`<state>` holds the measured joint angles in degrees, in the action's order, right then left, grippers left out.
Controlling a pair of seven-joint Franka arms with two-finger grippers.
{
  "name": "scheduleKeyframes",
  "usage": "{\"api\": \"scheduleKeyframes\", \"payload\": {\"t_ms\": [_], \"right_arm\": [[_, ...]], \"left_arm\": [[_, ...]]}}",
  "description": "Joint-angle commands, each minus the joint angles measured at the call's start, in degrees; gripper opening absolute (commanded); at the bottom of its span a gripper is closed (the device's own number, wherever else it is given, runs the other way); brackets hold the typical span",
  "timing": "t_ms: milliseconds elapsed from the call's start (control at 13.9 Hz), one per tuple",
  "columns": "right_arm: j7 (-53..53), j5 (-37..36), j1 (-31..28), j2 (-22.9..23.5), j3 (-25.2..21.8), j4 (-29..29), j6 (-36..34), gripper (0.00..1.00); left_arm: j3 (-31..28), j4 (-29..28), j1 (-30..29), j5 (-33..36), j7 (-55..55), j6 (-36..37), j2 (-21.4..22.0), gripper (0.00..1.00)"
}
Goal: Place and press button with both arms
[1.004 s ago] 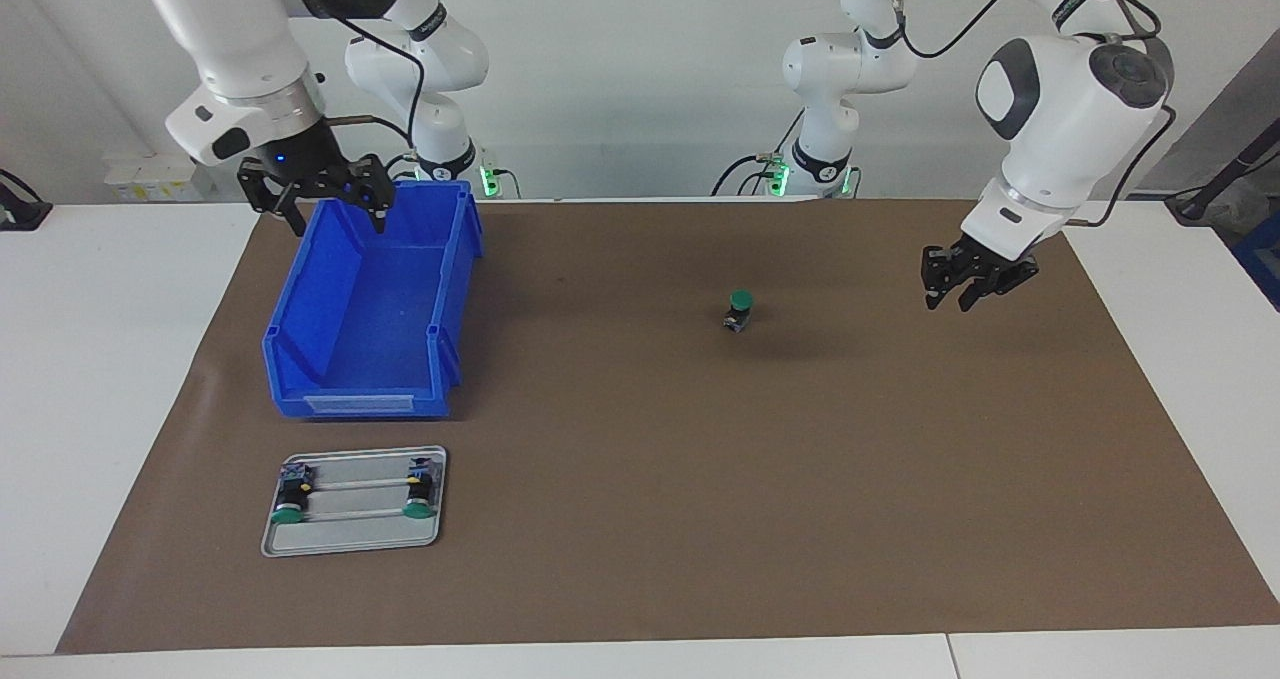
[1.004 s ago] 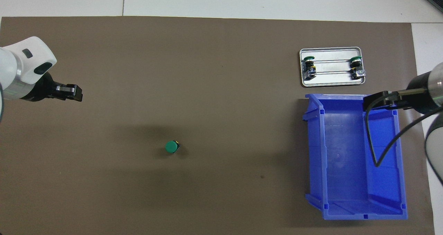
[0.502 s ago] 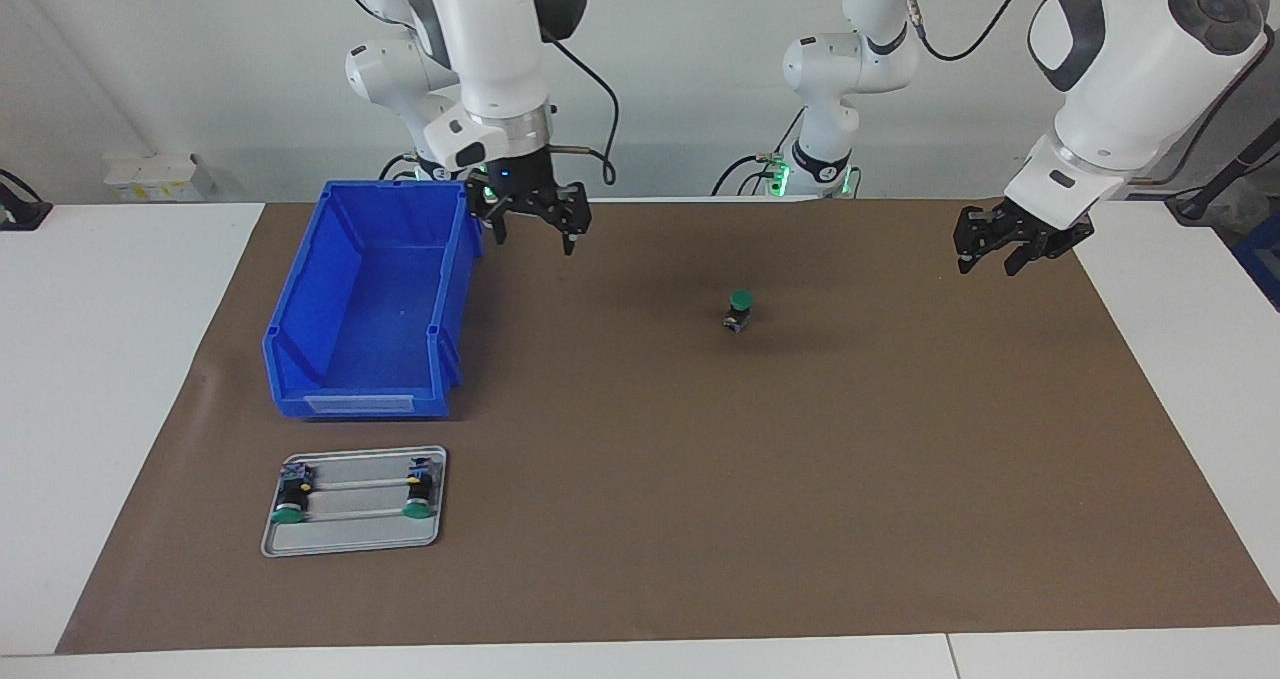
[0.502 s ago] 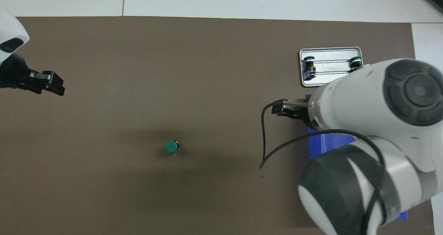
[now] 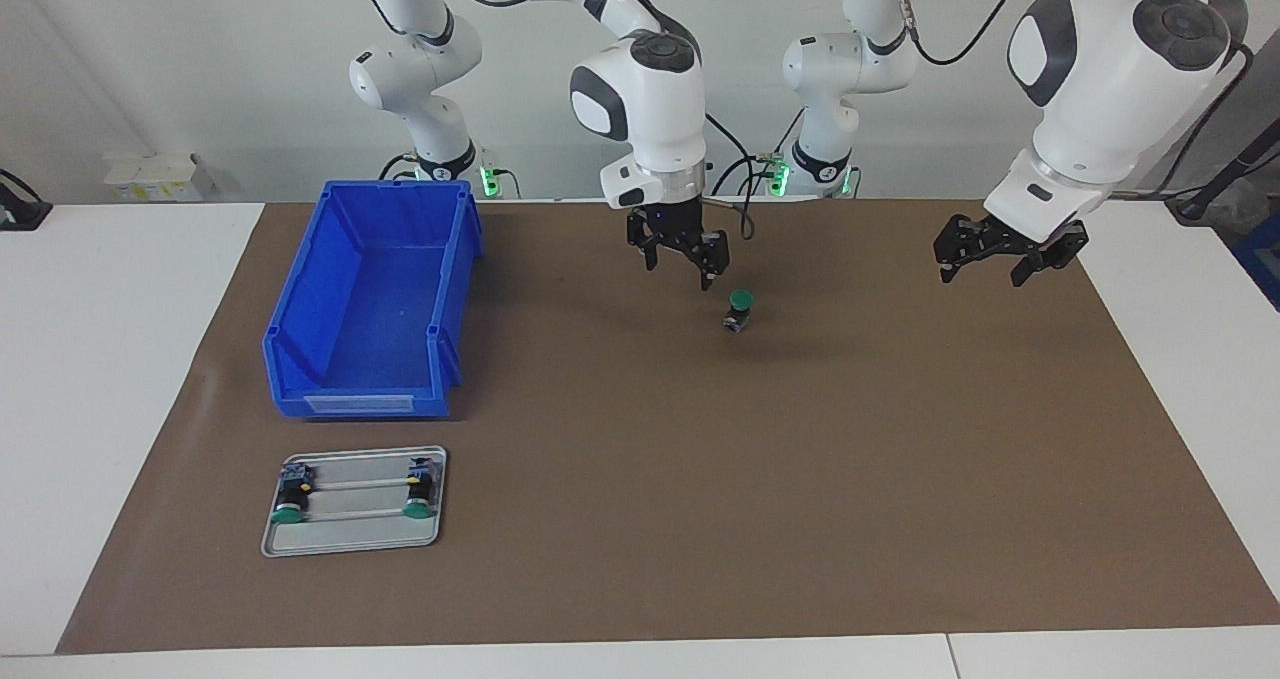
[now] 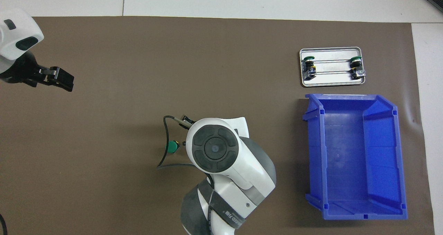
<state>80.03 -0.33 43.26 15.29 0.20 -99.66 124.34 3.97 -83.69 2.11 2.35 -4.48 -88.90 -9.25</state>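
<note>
The button (image 5: 740,309), green cap up on its black body, stands upright on the brown mat (image 5: 700,479) near the middle; it also shows in the overhead view as the button (image 6: 171,146) beside the right arm's wrist. My right gripper (image 5: 678,267) hangs open well above the mat, close beside the button toward the right arm's end, not touching it. From overhead that gripper is hidden under its own wrist. My left gripper (image 5: 980,277) is open and empty, in the air over the mat's edge at the left arm's end, also seen as the left gripper (image 6: 64,82).
An empty blue bin (image 5: 290,329) sits at the right arm's end of the mat. Farther from the robots than the bin lies a metal tray (image 5: 350,544) holding two green-capped buttons on their sides. White tabletop borders the mat.
The right arm has swung from over the blue bin across to beside the button. The left gripper has lifted, shifted slightly outward and spread its fingers. The button has not moved.
</note>
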Motion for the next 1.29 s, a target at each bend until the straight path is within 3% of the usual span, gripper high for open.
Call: {"api": "scheduleKeyframes", "payload": {"t_ms": [0,215,574,861,932,1004,1076,1219], "right_arm": [[4.86,-0.55,2.35,6.32,0.07,4.65,1.68,1.0],[8.03,-4.22,6.66,12.21,-0.02,5.27,5.02,1.0],[8.48,-5.12,7.1,14.76,0.07,5.35,8.27,1.0],[8.3,-5.21,7.01,15.47,0.07,5.35,10.83,1.0],[8.04,-5.21,7.1,15.47,0.07,5.27,10.66,0.94],[7.87,-5.21,7.01,15.47,0.07,5.09,10.83,0.81],[7.69,-5.21,7.1,15.47,0.07,4.92,10.75,0.6],[7.69,-4.95,7.19,15.47,0.15,4.65,10.83,0.0]], "left_arm": [[-0.36,-3.14,0.18,-2.86,-0.26,-2.5,2.48,1.0],[-0.28,-3.4,0.35,-3.05,-0.53,-7.41,2.3,1.0],[-0.37,-4.46,0.0,-3.05,-3.68,-8.4,2.74,1.0],[-0.45,-9.47,-0.09,-3.05,-3.69,-10.5,5.64,1.0],[-0.45,-9.56,-0.09,-3.05,-3.6,-10.68,5.64,1.0],[-0.45,-9.56,-0.09,-3.05,-3.6,-10.59,5.64,1.0],[-0.45,-9.56,-0.17,-3.05,-3.6,-10.68,5.64,1.0],[-0.45,-9.56,-0.17,-3.05,-3.6,-10.77,5.64,1.0]]}}
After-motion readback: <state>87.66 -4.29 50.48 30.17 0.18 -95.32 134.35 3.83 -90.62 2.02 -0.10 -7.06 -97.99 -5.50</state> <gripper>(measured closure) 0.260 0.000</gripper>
